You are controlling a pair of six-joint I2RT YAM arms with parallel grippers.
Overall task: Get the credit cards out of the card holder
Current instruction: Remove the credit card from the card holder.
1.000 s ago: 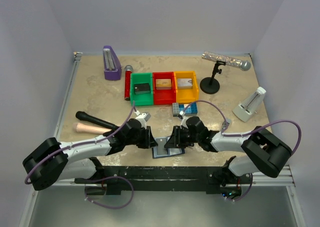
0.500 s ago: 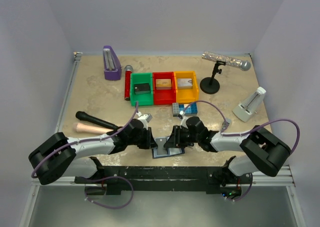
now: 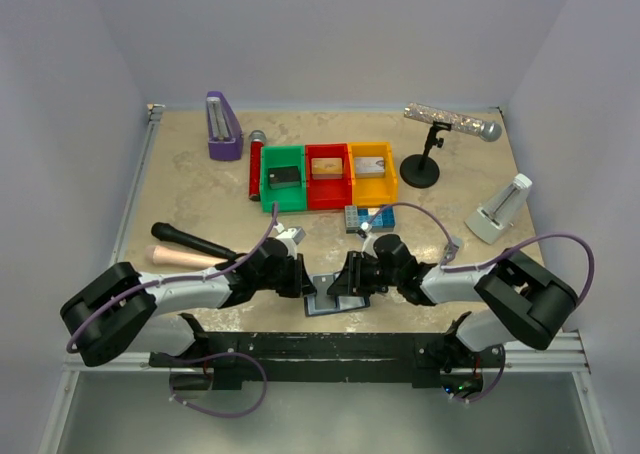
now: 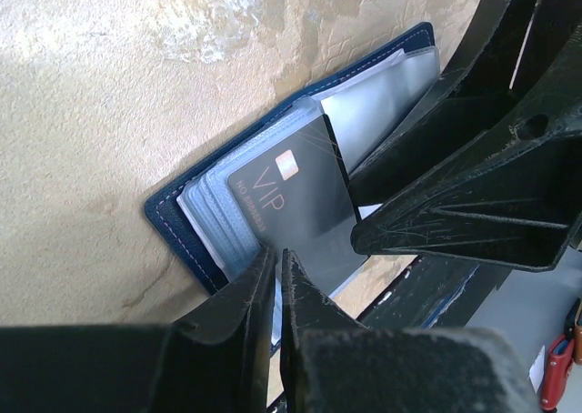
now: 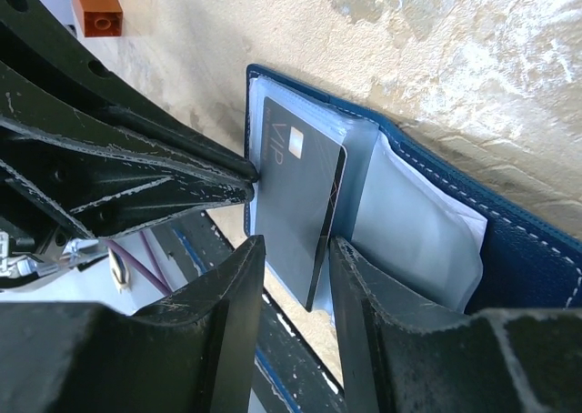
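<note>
The navy card holder [image 3: 325, 305] lies open at the table's front edge. It also shows in the left wrist view [image 4: 173, 222] and the right wrist view [image 5: 527, 249]. A black VIP credit card [image 4: 291, 195] [image 5: 296, 195] lies almost wholly within its pale blue pockets [image 4: 218, 213]. My left gripper [image 3: 305, 286] [image 4: 277, 254] is pinched shut on the pocket edge beside the card's corner. My right gripper [image 3: 345, 286] [image 5: 296, 242] is open, one finger on each side of the card's free edge. Other cards lie in the green [image 3: 284, 177], red [image 3: 326, 168] and yellow [image 3: 371, 165] bins.
A blue studded plate [image 3: 375, 217] and a grey brick [image 3: 350, 219] sit behind the grippers. A black-handled tool and a tan rod [image 3: 185, 246] lie on the left. A purple metronome [image 3: 222, 126], a microphone stand [image 3: 425, 159] and a white metronome [image 3: 500, 209] stand further off. The black rail [image 3: 330, 342] runs just in front.
My left arm's elbow has shifted a little toward the middle. Both grippers stay at the card holder, and the black card has not visibly moved.
</note>
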